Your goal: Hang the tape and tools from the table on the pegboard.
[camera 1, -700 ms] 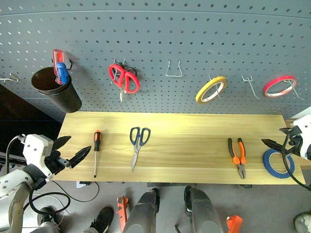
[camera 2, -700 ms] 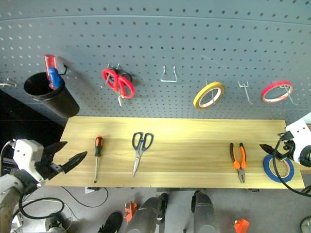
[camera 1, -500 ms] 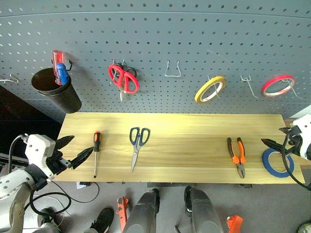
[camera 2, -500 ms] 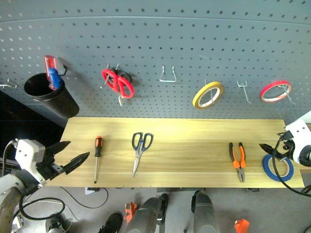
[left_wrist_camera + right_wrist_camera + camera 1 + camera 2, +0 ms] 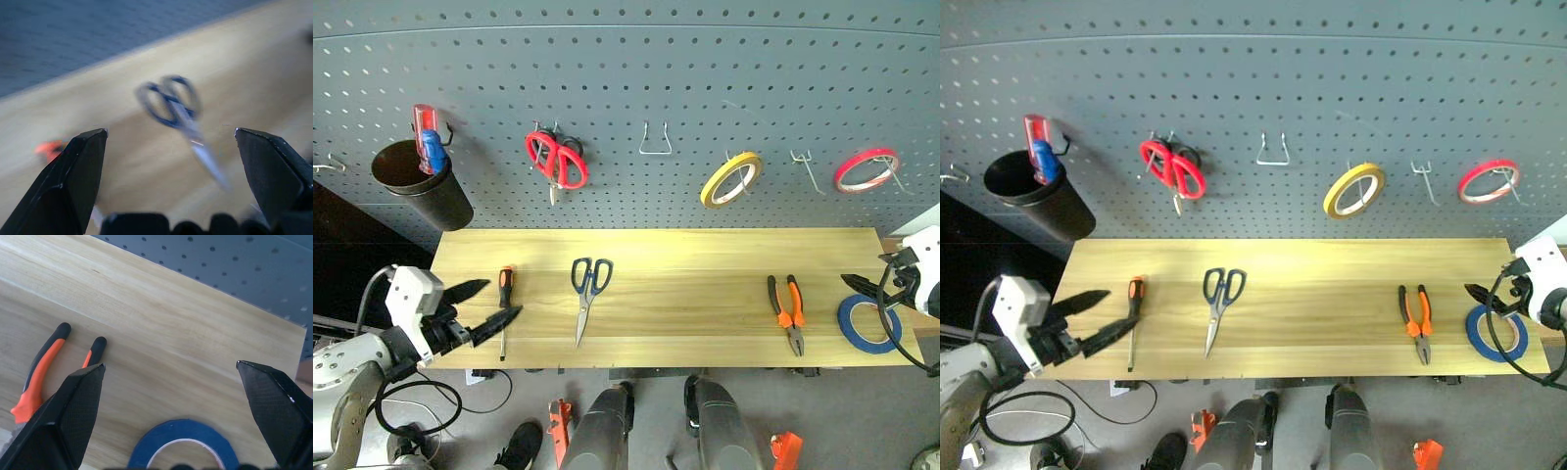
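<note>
On the light wood table [image 5: 685, 259] lie a screwdriver [image 5: 506, 294] with an orange-and-black handle, dark-handled scissors [image 5: 588, 290], orange-handled pliers [image 5: 786, 308] and a blue tape roll [image 5: 867, 325]. My left gripper [image 5: 504, 298] is open at the table's left end, and its lower finger crosses in front of the screwdriver shaft; I cannot tell if it touches. The left wrist view shows the scissors [image 5: 178, 105] ahead. My right gripper [image 5: 864, 271] hangs open just above the tape [image 5: 183, 443], with the pliers [image 5: 49, 367] beside it. The blue-grey pegboard [image 5: 626, 78] rises behind the table.
On the pegboard hang red-handled scissors [image 5: 556, 160], a yellow tape roll [image 5: 731, 179] and a red tape roll [image 5: 865, 169]. A black cup [image 5: 421, 186] holds a red-and-blue screwdriver [image 5: 428, 137]. Bare hooks [image 5: 655, 140] [image 5: 803, 168] stand between them.
My left gripper has moved right, from over the table's left end to the screwdriver. The right gripper has kept its place over the blue tape.
</note>
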